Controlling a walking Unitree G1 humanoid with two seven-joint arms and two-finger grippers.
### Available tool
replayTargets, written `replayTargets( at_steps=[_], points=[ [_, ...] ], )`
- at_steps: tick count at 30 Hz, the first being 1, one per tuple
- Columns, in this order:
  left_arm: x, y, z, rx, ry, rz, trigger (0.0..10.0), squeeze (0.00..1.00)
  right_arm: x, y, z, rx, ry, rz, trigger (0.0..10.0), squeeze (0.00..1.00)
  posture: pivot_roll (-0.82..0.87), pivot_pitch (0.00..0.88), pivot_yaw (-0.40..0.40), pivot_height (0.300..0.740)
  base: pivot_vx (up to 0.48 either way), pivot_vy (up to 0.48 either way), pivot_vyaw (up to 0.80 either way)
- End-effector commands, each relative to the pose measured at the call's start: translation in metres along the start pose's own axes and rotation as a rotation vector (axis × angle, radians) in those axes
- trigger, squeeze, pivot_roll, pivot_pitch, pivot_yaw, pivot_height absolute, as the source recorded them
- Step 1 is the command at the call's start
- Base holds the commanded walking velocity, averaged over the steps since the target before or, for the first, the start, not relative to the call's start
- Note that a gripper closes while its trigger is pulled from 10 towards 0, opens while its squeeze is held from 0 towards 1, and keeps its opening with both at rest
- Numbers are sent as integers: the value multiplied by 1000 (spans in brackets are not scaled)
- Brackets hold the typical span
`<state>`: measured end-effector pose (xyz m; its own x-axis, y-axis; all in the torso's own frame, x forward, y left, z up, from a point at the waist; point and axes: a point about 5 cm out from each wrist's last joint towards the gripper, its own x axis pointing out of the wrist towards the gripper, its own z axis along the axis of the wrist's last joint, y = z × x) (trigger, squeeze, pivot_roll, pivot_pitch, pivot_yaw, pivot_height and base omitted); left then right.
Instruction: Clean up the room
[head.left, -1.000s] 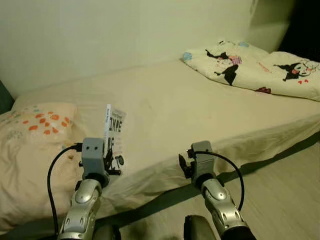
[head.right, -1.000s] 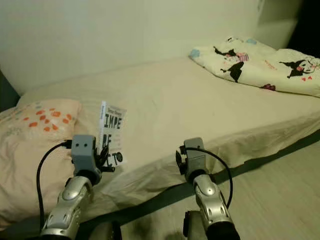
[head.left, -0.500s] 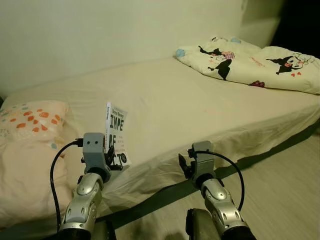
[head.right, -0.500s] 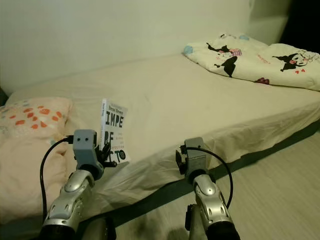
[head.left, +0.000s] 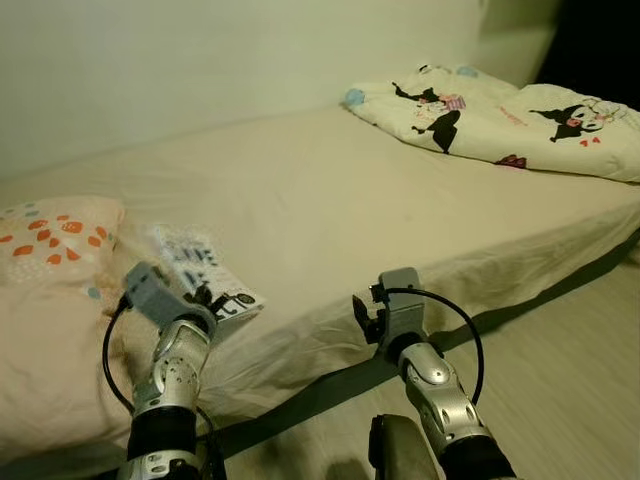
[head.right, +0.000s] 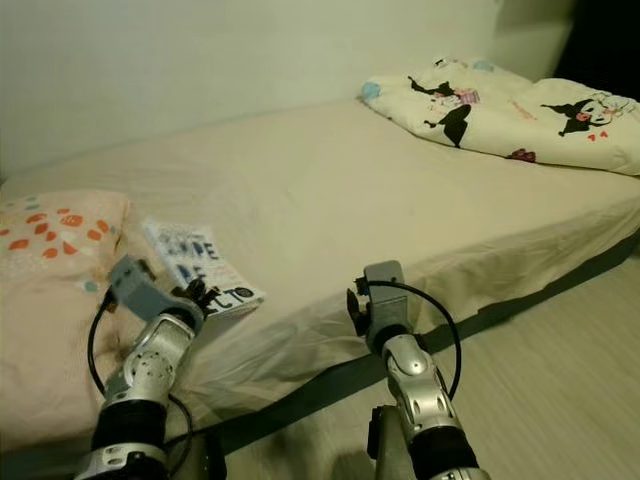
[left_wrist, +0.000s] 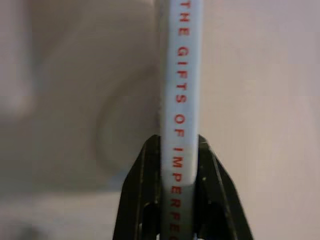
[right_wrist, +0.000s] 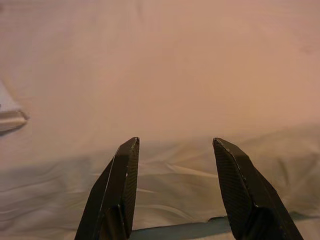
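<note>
Book (head.right: 200, 268), white with bold black lettering, is held tilted over the bed (head.left: 330, 200) near its front edge, just beside an orange-spotted pillow (head.left: 55, 228). Largest is the bed itself, covered in a cream sheet, with a cartoon-print duvet (head.left: 500, 120) bunched at its far right corner. The left hand (left_wrist: 179, 150) pinches the book's spine, which reads "The Gifts of Imperf". The right hand (right_wrist: 175, 150) hovers before the bed's front edge, fingers spread, holding nothing.

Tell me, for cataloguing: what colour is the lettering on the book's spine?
Red on the white book spine, clearest in the left wrist view.
</note>
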<state>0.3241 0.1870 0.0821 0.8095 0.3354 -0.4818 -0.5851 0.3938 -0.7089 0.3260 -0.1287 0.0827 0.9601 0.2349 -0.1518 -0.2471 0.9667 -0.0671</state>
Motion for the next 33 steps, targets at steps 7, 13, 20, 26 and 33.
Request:
replayTargets(
  at_steps=[7,13,20,26,33],
  points=[
    [-16,38,-21,-132,41,279,10000,0,0,1,-6,3,47,23,10000,0,-53,100,-30,543,0,0,0],
    [-34,42,-53,-191,164,389,10000,0,2,1,-2,-3,40,31,10000,0,-49,108,-32,543,0,0,0],
    [-47,40,-74,-177,241,404,10000,0,3,0,2,-7,31,34,10000,0,-56,116,-26,543,0,0,0],
    [-60,25,-97,-206,390,324,10000,0,3,-1,2,-15,30,41,10000,0,-55,121,-27,543,0,0,0],
    [-64,4,-108,-150,523,190,10000,0,5,-3,5,-19,27,40,10000,0,-57,124,-26,543,0,0,0]
  ],
)
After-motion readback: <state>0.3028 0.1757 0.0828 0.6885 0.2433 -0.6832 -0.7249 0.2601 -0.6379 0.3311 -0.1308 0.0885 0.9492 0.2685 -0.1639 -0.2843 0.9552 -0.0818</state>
